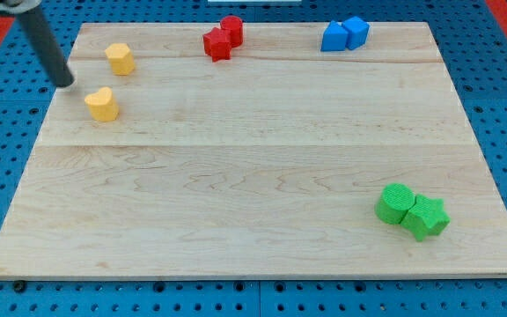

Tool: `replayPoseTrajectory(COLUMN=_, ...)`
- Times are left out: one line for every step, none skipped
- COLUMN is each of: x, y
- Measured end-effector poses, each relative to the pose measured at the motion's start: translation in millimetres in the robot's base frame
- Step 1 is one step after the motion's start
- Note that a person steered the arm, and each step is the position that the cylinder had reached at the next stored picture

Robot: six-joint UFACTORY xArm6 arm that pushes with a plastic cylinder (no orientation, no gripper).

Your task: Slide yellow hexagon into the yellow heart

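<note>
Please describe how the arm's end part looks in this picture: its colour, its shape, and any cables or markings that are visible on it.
Only the rod and part of its light grey mount show: the rod is a straight, round, dark grey bar with a smooth, slightly shiny surface, entering from the view's top left corner. My tip is a plain blunt end, left of the yellow hexagon and the yellow heart. No cables or markings are visible; the arm above is out of view.

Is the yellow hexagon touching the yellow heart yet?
Not yet. The yellow hexagon sits apart from the yellow heart, bare wood between them.
</note>
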State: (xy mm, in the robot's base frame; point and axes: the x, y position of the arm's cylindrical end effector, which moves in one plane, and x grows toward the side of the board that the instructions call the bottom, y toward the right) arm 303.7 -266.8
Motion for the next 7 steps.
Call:
replayPoseTrajectory(x=-34, y=10)
replayPoseTrajectory(x=-50, y=50)
replayPoseTrajectory(x=-62, y=62)
replayPoseTrajectory(x=-60, y=80)
replayPoseTrajectory(x=-36, y=47)
replayPoseTrajectory(x=-16, y=30)
replayPoseTrajectory(x=-50, y=32)
